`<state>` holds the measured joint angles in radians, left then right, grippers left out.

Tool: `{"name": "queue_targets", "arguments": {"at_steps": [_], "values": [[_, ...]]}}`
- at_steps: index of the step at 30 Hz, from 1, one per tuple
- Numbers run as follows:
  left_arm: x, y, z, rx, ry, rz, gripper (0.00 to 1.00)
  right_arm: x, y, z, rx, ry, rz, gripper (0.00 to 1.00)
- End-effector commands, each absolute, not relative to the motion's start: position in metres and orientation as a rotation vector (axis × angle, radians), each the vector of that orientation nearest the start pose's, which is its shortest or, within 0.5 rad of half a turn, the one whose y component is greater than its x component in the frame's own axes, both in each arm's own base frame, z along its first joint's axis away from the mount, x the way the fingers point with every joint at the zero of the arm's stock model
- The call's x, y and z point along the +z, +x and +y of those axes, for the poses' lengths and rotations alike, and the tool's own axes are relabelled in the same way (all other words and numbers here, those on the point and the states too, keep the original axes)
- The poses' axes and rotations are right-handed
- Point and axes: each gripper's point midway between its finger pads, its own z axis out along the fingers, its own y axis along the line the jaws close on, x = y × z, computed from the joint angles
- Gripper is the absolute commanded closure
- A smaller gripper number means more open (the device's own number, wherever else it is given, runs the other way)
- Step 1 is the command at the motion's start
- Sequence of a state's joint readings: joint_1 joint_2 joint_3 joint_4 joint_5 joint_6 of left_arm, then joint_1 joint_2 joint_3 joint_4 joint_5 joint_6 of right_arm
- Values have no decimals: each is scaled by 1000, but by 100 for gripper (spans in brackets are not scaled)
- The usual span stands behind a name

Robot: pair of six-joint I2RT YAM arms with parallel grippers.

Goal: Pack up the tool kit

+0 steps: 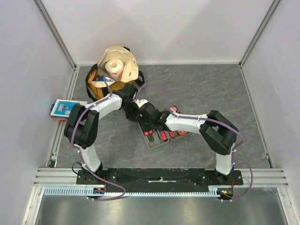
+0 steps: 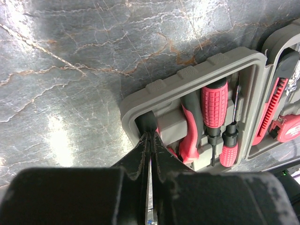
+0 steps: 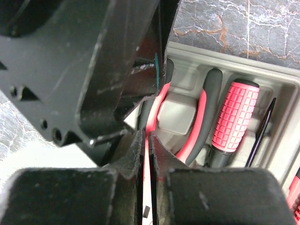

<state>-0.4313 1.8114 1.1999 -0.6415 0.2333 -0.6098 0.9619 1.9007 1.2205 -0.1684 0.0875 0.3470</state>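
Observation:
The grey tool kit case [image 1: 151, 142] lies open in the middle of the table, under both wrists. In the left wrist view my left gripper [image 2: 150, 134] is shut, its tips down in the end slot of the case [image 2: 140, 101] beside the red-and-black pliers [image 2: 190, 136]. Two red screwdrivers [image 2: 214, 105] sit in their slots, and the tape measure [image 2: 291, 129] in the other half. My right gripper [image 3: 146, 136] is shut too, with its tips on the left handle of the pliers [image 3: 206, 112]. A screwdriver [image 3: 234, 117] lies beside them. Neither gripper holds anything.
A tan-and-yellow bag [image 1: 115, 70] with a paper roll stands at the back left. A blue-and-white packet [image 1: 63, 108] lies by the left wall. The left gripper's black body [image 3: 93, 70] crowds the right wrist view. Grey walls close in the table.

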Motion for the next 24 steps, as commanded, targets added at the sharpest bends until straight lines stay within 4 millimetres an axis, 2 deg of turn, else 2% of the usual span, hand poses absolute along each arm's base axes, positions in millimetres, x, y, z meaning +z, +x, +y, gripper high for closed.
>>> {"name": "queue_targets", "arguments": {"at_steps": [1, 4, 7, 9, 12, 15, 19, 21, 24], "values": [[60, 305, -211, -505, -156, 2892, 94, 64, 283, 382, 451, -590, 2360, 89], [80, 315, -209, -514, -168, 2827, 92, 102, 301, 379, 455, -479, 2282, 83], [98, 322, -206, -513, -176, 2764, 87, 127, 317, 357, 406, -363, 2228, 78], [108, 326, -202, -507, -175, 2725, 83, 135, 325, 337, 368, -305, 2214, 72], [118, 328, -198, -506, -174, 2685, 78, 141, 324, 319, 317, -372, 2190, 62], [128, 334, -189, -490, -191, 2639, 74, 137, 305, 319, 360, -574, 2186, 55], [145, 346, -175, -460, -171, 2561, 72, 129, 254, 338, 587, -910, 2180, 46], [154, 352, -169, -438, -168, 2529, 73, 125, 232, 342, 640, -1027, 2160, 44], [163, 359, -160, -412, -177, 2485, 73, 121, 208, 347, 672, -1146, 2139, 41]]}}
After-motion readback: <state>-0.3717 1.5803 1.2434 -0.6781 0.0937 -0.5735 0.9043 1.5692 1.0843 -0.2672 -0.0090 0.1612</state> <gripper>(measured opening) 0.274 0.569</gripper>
